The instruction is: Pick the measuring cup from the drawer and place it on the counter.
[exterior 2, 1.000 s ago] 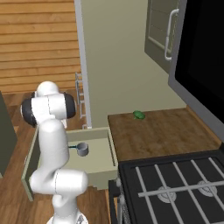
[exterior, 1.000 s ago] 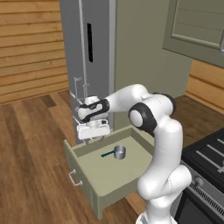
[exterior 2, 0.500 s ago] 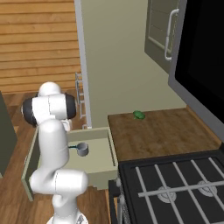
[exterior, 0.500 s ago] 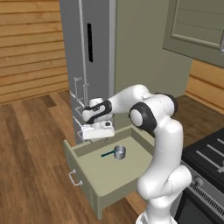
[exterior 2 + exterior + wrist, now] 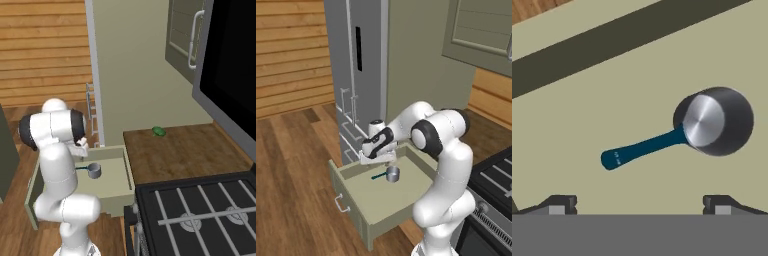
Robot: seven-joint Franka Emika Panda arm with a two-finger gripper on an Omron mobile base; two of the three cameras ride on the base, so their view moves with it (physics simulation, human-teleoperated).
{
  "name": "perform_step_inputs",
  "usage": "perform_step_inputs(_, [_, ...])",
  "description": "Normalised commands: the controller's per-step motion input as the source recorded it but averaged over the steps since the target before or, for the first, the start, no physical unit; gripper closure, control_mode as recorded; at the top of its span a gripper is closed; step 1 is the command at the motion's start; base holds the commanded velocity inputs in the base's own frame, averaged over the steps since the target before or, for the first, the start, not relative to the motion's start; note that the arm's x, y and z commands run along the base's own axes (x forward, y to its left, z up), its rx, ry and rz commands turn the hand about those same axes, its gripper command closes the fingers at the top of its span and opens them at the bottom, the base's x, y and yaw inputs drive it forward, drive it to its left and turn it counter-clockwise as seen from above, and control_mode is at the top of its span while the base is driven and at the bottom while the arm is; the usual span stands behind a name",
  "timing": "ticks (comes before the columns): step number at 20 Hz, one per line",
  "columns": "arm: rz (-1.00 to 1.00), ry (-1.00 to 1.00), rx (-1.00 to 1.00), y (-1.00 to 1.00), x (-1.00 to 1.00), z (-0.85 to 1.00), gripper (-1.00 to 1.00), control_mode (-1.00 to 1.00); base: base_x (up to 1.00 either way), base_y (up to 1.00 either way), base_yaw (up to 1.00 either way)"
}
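Drawer [image 5: 363, 210] stands pulled out from the cabinet run at the left end of the counter [image 5: 185, 155], its pale floor open to the arm; the silver bar handle on its front faces out over the wood floor.

Measuring cup [image 5: 392, 174] lies on the drawer floor near the far side, bowl upright, teal handle pointing left. In the hand view the cup [image 5: 716, 127] sits upper right, with the handle running down-left toward the middle of the picture.

Gripper [image 5: 377, 159] hangs just above the drawer, over the handle end of the cup and not touching it. Both fingertips [image 5: 559, 204] show wide apart at the bottom of the hand view with bare drawer floor between them: jaws spread, nothing held. Judgement: the hand is lined up to descend and take the cup, probably by the thin handle, which lies nearer the midline than the bowl does.

Right of the drawer, the counter carries a small green piece [image 5: 159, 131] near the wall; there is free wood in front of it for setting the cup down.

Hard to make out: in the right base view the arm's own body covers the gripper and the left part of the drawer. How high the fingertips stand above the cup cannot be judged.
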Motion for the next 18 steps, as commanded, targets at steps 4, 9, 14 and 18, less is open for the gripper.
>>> perform_step_inputs(4, [0.0,-0.02,0.0,0.0,0.09,-0.58,-1.0,-1.0,0.0,0.0,0.0])
perform_step_inputs(9, [-0.02,0.0,0.0,0.01,0.2,-0.19,-1.0,-1.0,0.0,0.0,0.0])
perform_step_inputs(14, [-0.11,0.0,-0.04,0.13,0.4,-0.01,-1.0,-1.0,0.0,0.0,0.0])
perform_step_inputs(18, [-0.13,0.0,-0.04,0.19,0.39,-0.1,-1.0,-1.0,0.0,0.0,0.0])
